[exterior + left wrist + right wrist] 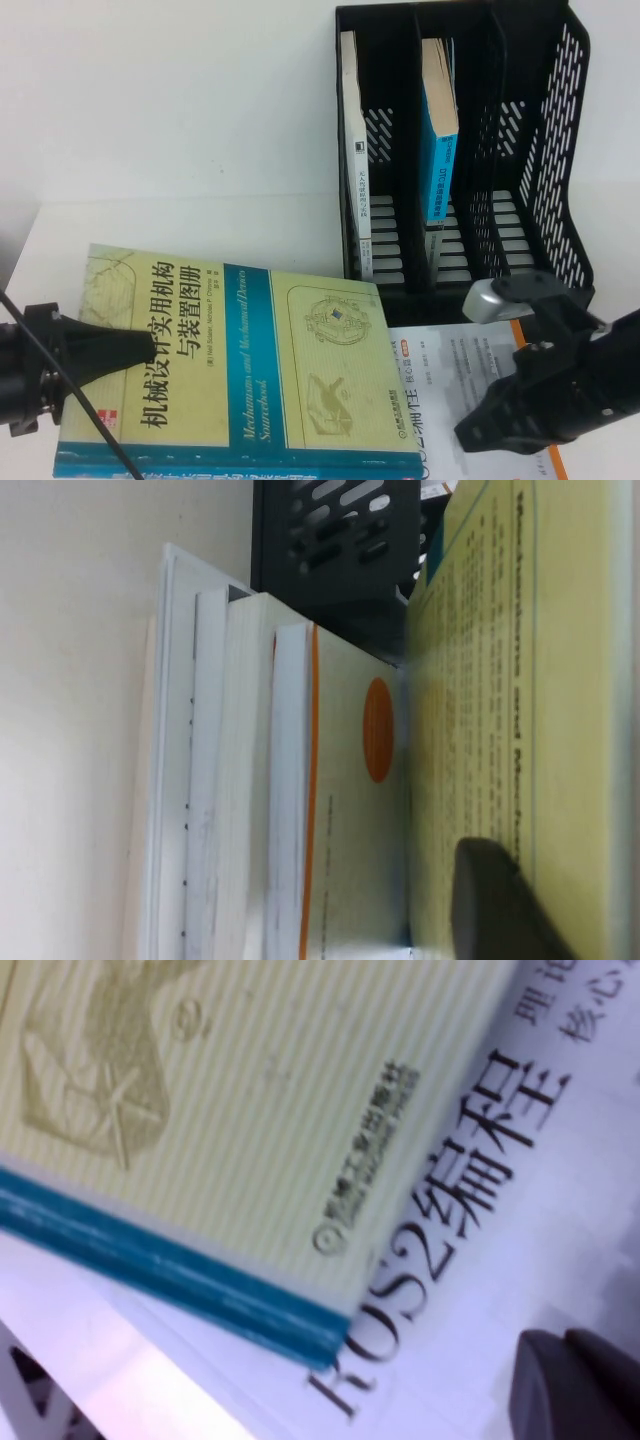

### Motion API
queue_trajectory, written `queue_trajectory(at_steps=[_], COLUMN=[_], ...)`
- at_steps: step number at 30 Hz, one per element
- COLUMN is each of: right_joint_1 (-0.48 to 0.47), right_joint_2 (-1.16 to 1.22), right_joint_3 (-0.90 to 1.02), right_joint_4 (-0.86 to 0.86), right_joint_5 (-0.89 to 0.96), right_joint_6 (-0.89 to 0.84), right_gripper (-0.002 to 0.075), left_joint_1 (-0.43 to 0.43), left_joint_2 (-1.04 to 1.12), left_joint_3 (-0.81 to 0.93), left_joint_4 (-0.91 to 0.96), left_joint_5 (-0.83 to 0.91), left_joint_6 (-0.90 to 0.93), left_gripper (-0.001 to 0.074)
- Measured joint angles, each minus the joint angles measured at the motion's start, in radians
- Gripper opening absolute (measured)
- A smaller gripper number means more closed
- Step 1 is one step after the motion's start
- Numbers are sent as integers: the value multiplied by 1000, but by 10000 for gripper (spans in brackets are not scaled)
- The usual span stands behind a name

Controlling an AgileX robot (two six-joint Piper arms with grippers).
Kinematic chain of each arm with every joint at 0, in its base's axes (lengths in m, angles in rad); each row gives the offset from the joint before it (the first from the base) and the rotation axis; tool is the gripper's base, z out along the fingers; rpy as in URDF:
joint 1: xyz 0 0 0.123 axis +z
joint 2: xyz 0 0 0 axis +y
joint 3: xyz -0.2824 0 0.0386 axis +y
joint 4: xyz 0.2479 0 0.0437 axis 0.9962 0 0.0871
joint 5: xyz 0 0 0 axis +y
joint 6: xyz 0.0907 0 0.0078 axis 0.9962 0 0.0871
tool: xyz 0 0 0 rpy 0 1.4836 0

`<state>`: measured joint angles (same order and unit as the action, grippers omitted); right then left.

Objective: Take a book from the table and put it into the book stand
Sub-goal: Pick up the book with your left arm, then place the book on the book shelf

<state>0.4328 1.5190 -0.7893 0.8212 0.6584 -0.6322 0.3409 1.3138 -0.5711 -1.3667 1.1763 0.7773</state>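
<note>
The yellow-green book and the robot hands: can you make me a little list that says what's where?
book: the book lies tilted, its left side held up by the left gripper, on a stack of books, on the white book
book stand: the book stand is behind, upright, two books in its slots
left gripper: the left gripper is at the book's left edge, one finger over the cover
right gripper: the right gripper is over the white book, right of the book
table: the table is white

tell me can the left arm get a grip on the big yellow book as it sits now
Yes. The left gripper is already holding up the yellow book's left edge, one finger lying on its cover. The book tops the stack, nothing covers it. The right gripper sits apart, over the white book.
</note>
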Motion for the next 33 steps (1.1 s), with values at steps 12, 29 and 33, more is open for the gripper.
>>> queue_trajectory(at_steps=[12, 29, 33], right_joint_1=[0, 0, 0], right_joint_2=[-137, -257, -264], right_joint_3=[2, 9, 9], right_joint_4=[-262, -395, -414], right_joint_5=[14, 46, 34], right_joint_6=[162, 194, 201], right_gripper=[-3, -3, -3], left_joint_1=[-31, -109, -109], left_joint_2=[-113, -225, -225], left_joint_3=[2, -272, -327], left_joint_4=[31, 263, 279], left_joint_5=[-43, 8, 8], left_joint_6=[-125, -351, -386], left_gripper=[197, 195, 195])
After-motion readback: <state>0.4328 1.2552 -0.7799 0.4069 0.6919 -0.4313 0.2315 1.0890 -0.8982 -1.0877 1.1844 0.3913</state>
